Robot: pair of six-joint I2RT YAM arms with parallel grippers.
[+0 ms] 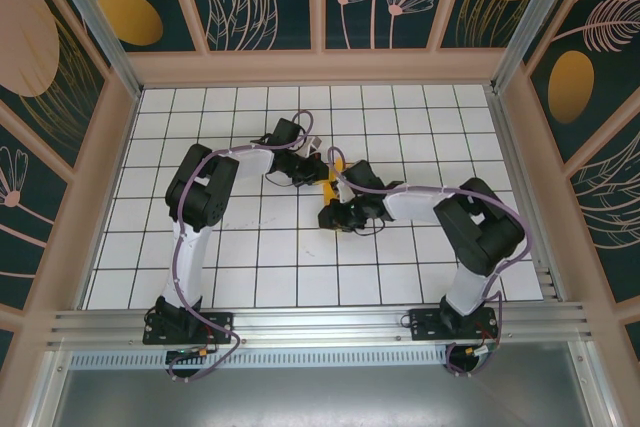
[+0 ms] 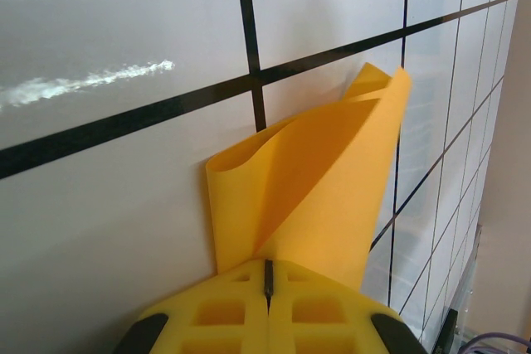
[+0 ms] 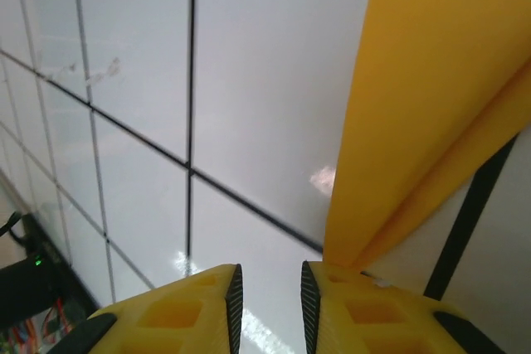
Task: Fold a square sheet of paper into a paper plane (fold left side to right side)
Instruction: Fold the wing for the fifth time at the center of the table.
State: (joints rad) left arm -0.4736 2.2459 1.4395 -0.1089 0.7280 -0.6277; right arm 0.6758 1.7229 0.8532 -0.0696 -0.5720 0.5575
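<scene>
The left fingers (image 2: 220, 308) clamped the paper (image 2: 323, 180), likely to keep its fold standing. The right fingers (image 3: 174, 312), narrowly parted beside it, held nothing.

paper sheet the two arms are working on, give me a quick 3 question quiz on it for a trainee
1. True or false: the left fingers are shut on the paper.
2. In the right wrist view, where is the paper relative to the right fingers? A. clamped in the gap between them. B. beside the gap, by one finger's tip. C. lying flat under both.
3. Fill in: the white table has ____ grid lines.
Key: 1 true; 2 B; 3 black.
</scene>
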